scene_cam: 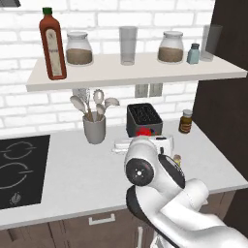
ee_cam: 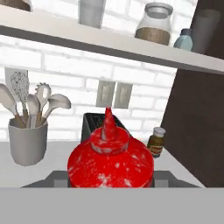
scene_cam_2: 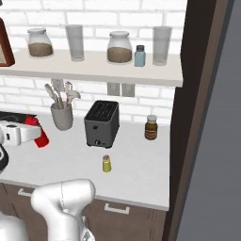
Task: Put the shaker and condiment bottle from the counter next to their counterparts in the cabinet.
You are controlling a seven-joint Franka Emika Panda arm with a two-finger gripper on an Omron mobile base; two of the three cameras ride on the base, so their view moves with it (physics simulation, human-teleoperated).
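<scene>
My gripper [ee_cam: 111,178] is shut on the red condiment bottle [ee_cam: 110,159], with a finger on each side of its body and the nozzle pointing up. From the right base view the bottle [scene_cam_2: 40,133] sits low over the counter [scene_cam_2: 136,174], left of the toaster, in the gripper [scene_cam_2: 33,131]. The olive shaker [scene_cam_2: 107,164] stands alone on the counter in front of the toaster; my arm partly hides the shaker [scene_cam: 177,160]. On the cabinet shelf [scene_cam: 145,72] the tall dark-red bottle [scene_cam: 52,43] stands at the left end and the pale blue shaker [scene_cam: 193,54] near the right end.
A black toaster [scene_cam_2: 101,123], a grey utensil crock [scene_cam_2: 62,115] and an amber jar [scene_cam_2: 150,127] stand along the back wall. Two lidded jars [scene_cam: 79,49] [scene_cam: 171,47] and two glasses [scene_cam: 128,45] [scene_cam: 211,42] share the shelf. A cooktop [scene_cam: 22,169] lies left; a dark tall panel [scene_cam_2: 181,117] bounds the right.
</scene>
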